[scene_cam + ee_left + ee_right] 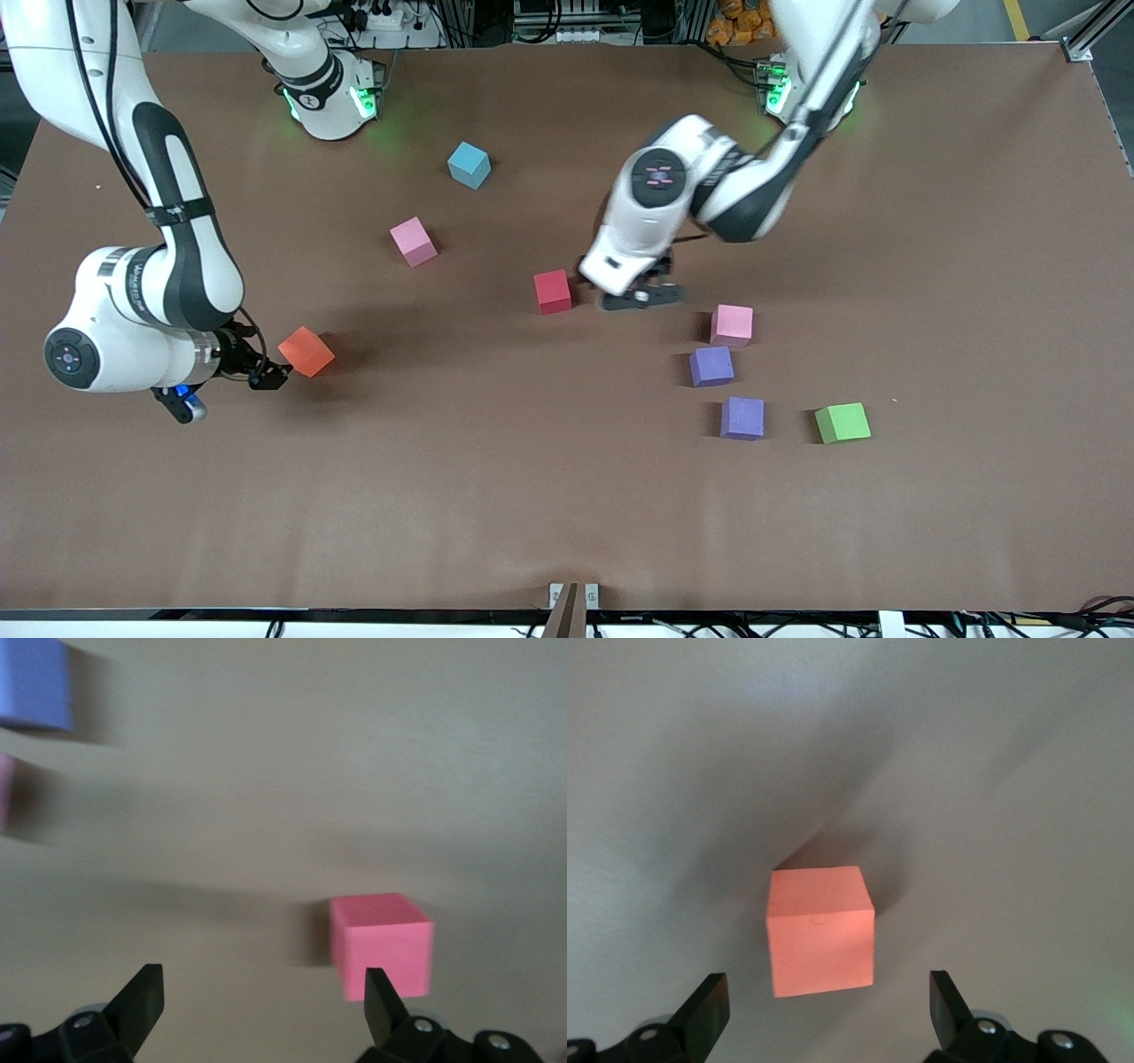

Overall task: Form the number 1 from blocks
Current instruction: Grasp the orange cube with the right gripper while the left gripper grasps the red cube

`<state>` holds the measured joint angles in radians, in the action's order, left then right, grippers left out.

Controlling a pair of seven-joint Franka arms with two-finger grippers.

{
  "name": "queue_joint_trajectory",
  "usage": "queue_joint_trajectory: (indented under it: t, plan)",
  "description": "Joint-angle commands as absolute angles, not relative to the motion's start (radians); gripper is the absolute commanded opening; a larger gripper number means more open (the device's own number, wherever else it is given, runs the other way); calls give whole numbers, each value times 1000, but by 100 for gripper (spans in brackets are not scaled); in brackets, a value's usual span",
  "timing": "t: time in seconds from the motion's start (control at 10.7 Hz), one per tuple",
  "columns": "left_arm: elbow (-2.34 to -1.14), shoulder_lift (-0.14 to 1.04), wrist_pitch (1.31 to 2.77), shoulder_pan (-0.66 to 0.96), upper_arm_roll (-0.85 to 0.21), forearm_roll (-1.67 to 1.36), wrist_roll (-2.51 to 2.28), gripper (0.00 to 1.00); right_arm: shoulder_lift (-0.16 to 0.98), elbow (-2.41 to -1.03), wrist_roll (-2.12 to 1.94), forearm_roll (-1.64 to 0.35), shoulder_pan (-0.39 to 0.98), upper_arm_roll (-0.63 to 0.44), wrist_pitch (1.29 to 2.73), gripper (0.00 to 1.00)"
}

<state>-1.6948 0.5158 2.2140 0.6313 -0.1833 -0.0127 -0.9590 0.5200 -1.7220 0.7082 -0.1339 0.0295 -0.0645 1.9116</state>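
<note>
The red block (pixel 553 291) lies mid-table, and my open left gripper (pixel 640 297) hangs well above the table near it. In the left wrist view the red block (pixel 381 943) sits just ahead of one fingertip (pixel 379 997), not between the fingers; the left gripper (pixel 261 988) holds nothing. My right gripper (pixel 270 376) is open and well above the table near the orange block (pixel 306 351). In the right wrist view the orange block (pixel 821 930) lies ahead of the empty right gripper (pixel 826 988). One pink block (pixel 413 241) lies apart. Another pink block (pixel 732 324) and two purple blocks (pixel 711 366) (pixel 742 418) stand in a rough row.
A light blue cube (pixel 469 165) lies close to the right arm's base. A green cube (pixel 842 423) sits beside the nearer purple block, toward the left arm's end. The brown table (pixel 567 514) is bare along the edge nearest the front camera.
</note>
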Motion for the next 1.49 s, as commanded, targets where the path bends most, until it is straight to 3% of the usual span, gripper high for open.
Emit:
queue_joint_trajectory:
  t: [0.0, 1.03, 1.12, 1.21, 1.31, 1.4]
  plan:
    - [-1524, 664, 2203, 759, -88, -31, -1053, 100, 517, -1758, 661, -147, 9, -55, 1931, 100]
    - [-1453, 801, 2253, 920, 14, -72, -1091, 100, 568, -1784, 620, -178, 35, -54, 2051, 100]
    - [-1456, 801, 2255, 920, 14, -74, -1083, 87, 569, -1792, 606, -178, 35, -55, 2051, 100]
    - [-1456, 810, 2255, 922, 14, -74, -1081, 56, 568, -1801, 592, -178, 35, -55, 2051, 100]
    - [-1459, 807, 2253, 930, 14, -69, -1078, 8, 565, -1816, 575, -178, 35, -55, 2049, 100]
    - [-1479, 790, 2247, 931, 12, -64, -1084, 0, 565, -1824, 562, -178, 35, -55, 2051, 100]
